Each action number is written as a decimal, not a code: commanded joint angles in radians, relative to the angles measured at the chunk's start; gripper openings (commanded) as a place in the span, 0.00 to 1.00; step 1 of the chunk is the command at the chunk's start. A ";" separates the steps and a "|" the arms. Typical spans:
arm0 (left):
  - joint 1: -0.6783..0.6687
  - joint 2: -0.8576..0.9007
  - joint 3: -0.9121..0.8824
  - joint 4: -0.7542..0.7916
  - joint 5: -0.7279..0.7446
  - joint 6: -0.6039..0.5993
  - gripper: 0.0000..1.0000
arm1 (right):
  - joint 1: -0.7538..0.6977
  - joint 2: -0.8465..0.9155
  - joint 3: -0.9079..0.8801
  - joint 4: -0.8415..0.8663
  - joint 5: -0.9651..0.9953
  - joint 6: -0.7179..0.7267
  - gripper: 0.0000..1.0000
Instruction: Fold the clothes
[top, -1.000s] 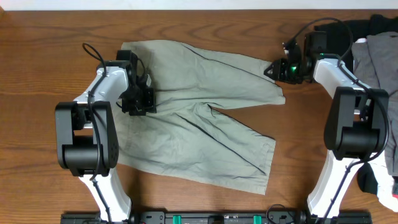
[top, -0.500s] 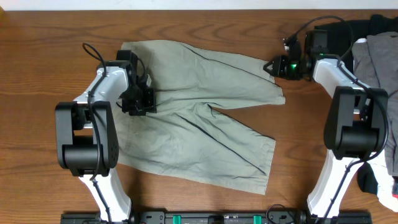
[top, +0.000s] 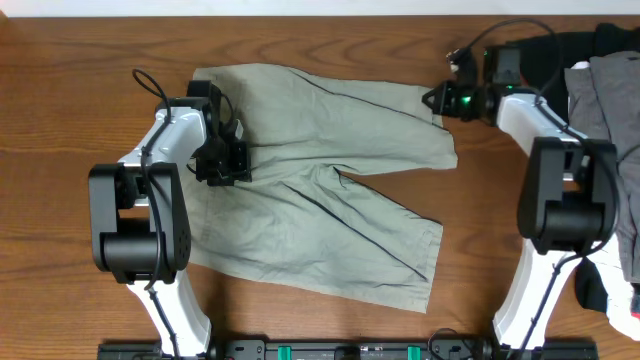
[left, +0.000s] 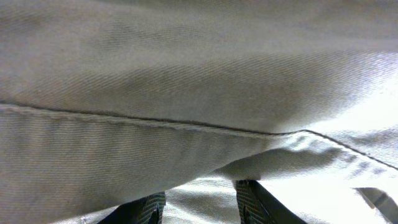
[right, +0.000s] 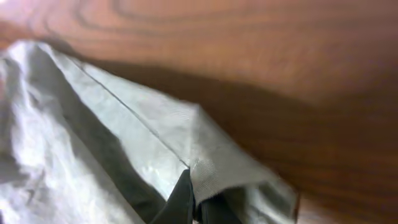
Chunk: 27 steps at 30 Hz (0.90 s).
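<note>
Since folding needs a lifted edge, your right claw (top: 432, 100) pinches a hem corner of the shorts (top: 320, 190), spread across the middle of the surface (top: 70, 120), while your left claw (top: 224, 164) at the waistband shows no readable grip.

We see a brown table (top: 60, 120) with bold wood grain filling nearly the whole overhead view. Along its far edge runs a narrow pale strip (top: 300, 6), wall or floor we cannot tell. The light is soft and even, leaving a dull sheen on the wood.
</note>
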 joint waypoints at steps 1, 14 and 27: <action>0.012 0.008 -0.008 -0.011 -0.061 0.010 0.41 | -0.038 -0.097 0.045 0.030 -0.070 0.003 0.01; 0.012 0.008 -0.008 -0.011 -0.061 0.010 0.41 | -0.043 -0.108 0.045 0.222 0.064 -0.007 0.01; 0.012 0.008 -0.008 -0.011 -0.061 0.010 0.41 | -0.063 -0.108 0.045 0.049 0.160 0.041 0.74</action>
